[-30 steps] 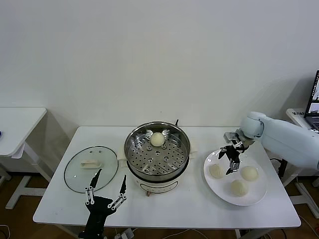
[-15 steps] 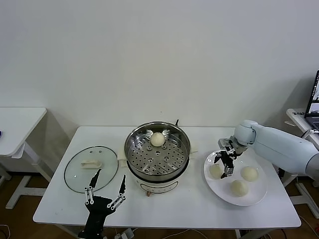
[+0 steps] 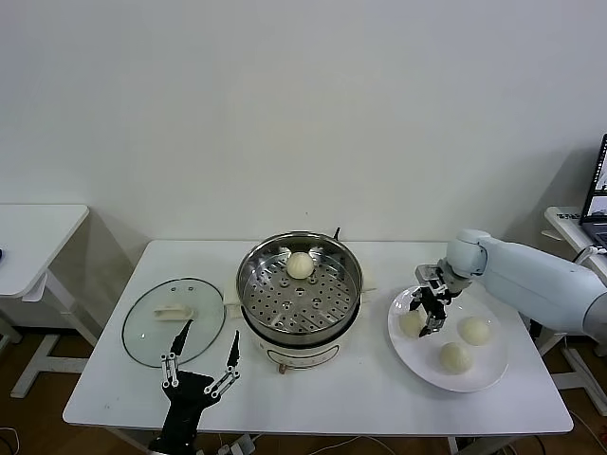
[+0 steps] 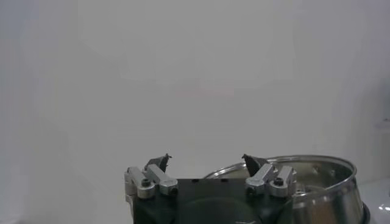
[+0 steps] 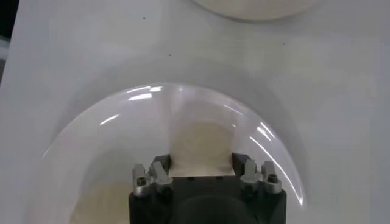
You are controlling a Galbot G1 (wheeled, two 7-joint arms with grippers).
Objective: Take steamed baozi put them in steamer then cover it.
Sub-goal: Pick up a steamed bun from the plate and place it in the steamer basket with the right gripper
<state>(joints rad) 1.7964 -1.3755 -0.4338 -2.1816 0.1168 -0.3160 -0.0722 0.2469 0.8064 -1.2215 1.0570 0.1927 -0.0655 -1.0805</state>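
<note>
Jaws on the right gripper (image 3: pixel 426 318) have closed on a baozi (image 3: pixel 412 323) on the white plate (image 3: pixel 479 369), pinching it. One bun (image 3: pixel 300 264) already lies in the steamer (image 3: pixel 299 287). The glass cover (image 3: pixel 174 320) rests on the table (image 3: pixel 379 392); the left gripper (image 3: pixel 202 361) is parked nearby, open.

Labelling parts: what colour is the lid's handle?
Cream-white, on the clear glass lid; handle shows best in the head view.

White table (image 3: pixel 379 379), white plate (image 3: pixel 474 374), side desk (image 3: pixel 38 232), laptop edge (image 3: pixel 597 190)
</note>
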